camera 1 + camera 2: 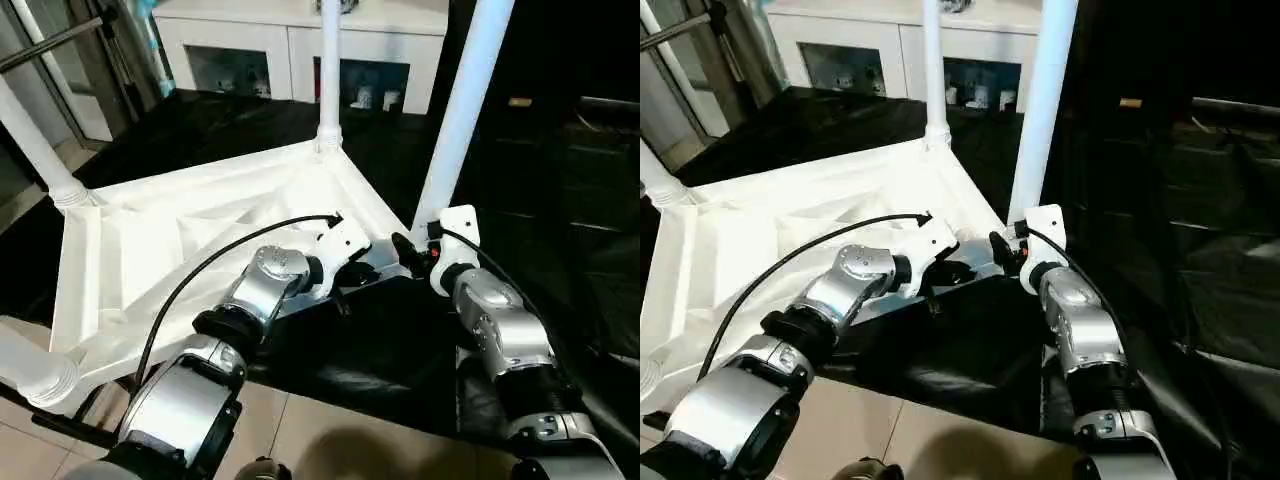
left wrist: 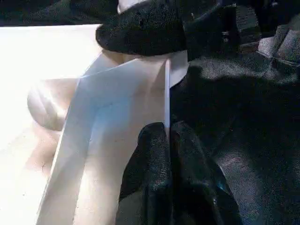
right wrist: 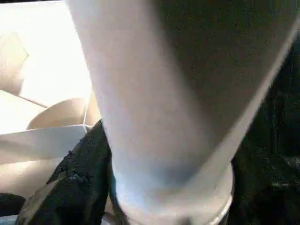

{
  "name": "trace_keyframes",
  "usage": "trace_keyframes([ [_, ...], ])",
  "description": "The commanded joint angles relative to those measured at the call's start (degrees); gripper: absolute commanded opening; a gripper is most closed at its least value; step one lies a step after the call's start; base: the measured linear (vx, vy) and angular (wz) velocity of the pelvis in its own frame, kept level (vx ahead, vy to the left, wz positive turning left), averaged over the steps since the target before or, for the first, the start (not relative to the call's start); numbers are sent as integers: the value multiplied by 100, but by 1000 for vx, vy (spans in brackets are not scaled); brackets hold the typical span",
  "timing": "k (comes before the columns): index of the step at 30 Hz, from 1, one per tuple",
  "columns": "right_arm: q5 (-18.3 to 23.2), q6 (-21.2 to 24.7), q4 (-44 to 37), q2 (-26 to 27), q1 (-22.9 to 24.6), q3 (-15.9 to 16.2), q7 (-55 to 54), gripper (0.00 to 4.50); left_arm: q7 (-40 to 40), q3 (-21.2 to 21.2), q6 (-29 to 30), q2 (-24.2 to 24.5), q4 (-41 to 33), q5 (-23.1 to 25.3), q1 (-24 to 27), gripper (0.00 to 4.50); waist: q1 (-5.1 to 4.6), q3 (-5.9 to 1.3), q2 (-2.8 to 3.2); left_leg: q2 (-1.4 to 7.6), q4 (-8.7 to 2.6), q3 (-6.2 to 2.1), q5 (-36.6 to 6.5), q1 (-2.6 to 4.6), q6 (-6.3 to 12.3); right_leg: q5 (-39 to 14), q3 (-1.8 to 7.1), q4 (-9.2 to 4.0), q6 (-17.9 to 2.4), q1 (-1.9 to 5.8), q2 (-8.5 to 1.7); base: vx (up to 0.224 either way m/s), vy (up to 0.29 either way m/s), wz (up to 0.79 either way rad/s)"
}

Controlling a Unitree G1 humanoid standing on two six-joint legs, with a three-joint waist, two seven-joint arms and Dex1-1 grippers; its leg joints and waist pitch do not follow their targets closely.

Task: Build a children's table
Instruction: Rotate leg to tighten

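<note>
The children's table lies upside down on a black cloth, the white ribbed underside of its top point(image 1: 180, 230) facing up. White legs stand in the far socket point(image 1: 328, 70), the left socket point(image 1: 30, 140) and the near-left socket point(image 1: 35, 375). My left gripper point(image 2: 168, 136) is shut on the thin rim point(image 2: 166, 89) of the top near its right corner. My right gripper point(image 1: 412, 250) is closed around the base of the right leg point(image 1: 460, 110), which rises from that corner. The leg point(image 3: 154, 93) stands between its fingers, one black finger point(image 3: 70, 187) against its side.
A white glass-door cabinet point(image 1: 300, 40) stands behind the table. The black cloth point(image 1: 380, 350) spreads to the right and front. Light floor tiles point(image 1: 330, 440) show near my forearms. A metal rack point(image 1: 50, 40) stands at the far left.
</note>
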Motion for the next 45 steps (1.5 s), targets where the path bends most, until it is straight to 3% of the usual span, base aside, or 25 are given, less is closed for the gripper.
trace_keyframes([
  [1, 131, 165, 76, 294, 123, 555, 596, 365, -170, -26, -388, -342, -229, -195, -130, 0, -21, -406, -118, 283, -397, -116, -1305, 148, 277, -1079, 195, -461, -1154, 238, -418, 0, 0, 0],
  [4, 80, -122, -227, -74, 293, 800, 1144, 379, -746, -149, -521, -142, -450, -307, 78, 0, -11, -402, -124, 295, -408, -120, -1372, 148, 263, -1194, 197, -465, -1121, 242, -424, 0, 0, 0],
  [11, 382, -243, -1130, -1018, 807, 1156, 2995, 379, -1654, -235, -692, 255, -844, -448, 424, 0, 50, -396, -136, 325, -372, -100, -1199, 123, 513, -954, 195, -437, -1229, 256, -420, 0, 0, 0],
  [18, 648, 13, -1611, -1750, 1037, 1179, 4032, 379, -2575, -197, -626, 652, -1430, -779, 743, 0, 62, -378, -142, 343, -395, -109, -1453, 129, 444, -1485, 194, -464, -1234, 238, -431, 0, 0, 0],
  [23, 792, 195, -1754, -1957, 1116, 1157, 4377, 338, -2962, -194, -513, 841, -1725, -859, 860, 0, 78, -376, -123, 353, -399, -107, -1450, 146, 427, -1524, 196, -469, -1244, 208, -421, 0, 0, 0],
  [29, 934, 358, -1878, -1969, 1174, 1169, 4498, 284, -3184, -208, -384, 930, -1852, -907, 914, 0, 91, -379, -112, 347, -408, -109, -1498, 144, 353, -1502, 194, -459, -1260, 202, -423, 0, 0, 0],
  [36, 861, 436, -1921, -1793, 1244, 1248, 4265, 274, -2794, -180, -388, 827, -1704, -733, 847, 0, 96, -379, -114, 343, -408, -109, -1508, 149, 317, -1552, 195, -468, -1226, 198, -428, 0, 0, 0],
  [39, 323, 496, -1292, -1203, 992, 1164, 2872, 274, -1759, -123, -256, 593, -1143, -396, 519, 0, 45, -368, -116, 308, -414, -109, -1587, 156, 192, -1737, 194, -489, -1172, 158, -418, 0, 0, 0],
  [41, 243, 522, -1110, -1035, 904, 1091, 2510, 273, -1564, -91, -234, 521, -1040, -370, 446, 0, 2, -359, -127, 283, -428, -130, -1759, 183, 35, -2168, 176, -528, -1081, 162, -437, 0, 0, 0],
  [43, 146, 553, -511, -522, 601, 785, 1430, 272, -1030, -43, -122, 255, -798, -299, 218, 0, -25, -368, -98, 302, -450, -145, -1753, 176, -4, -2121, 189, -528, -1024, 160, -439, 0, 0, 0],
  [45, 118, 541, -314, -354, 497, 687, 1072, 272, -823, -34, -86, 152, -712, -266, 136, 0, -75, -374, -110, 292, -467, -156, -1786, 165, -80, -1971, 175, -509, -1022, 173, -420, 0, 0, 0],
])
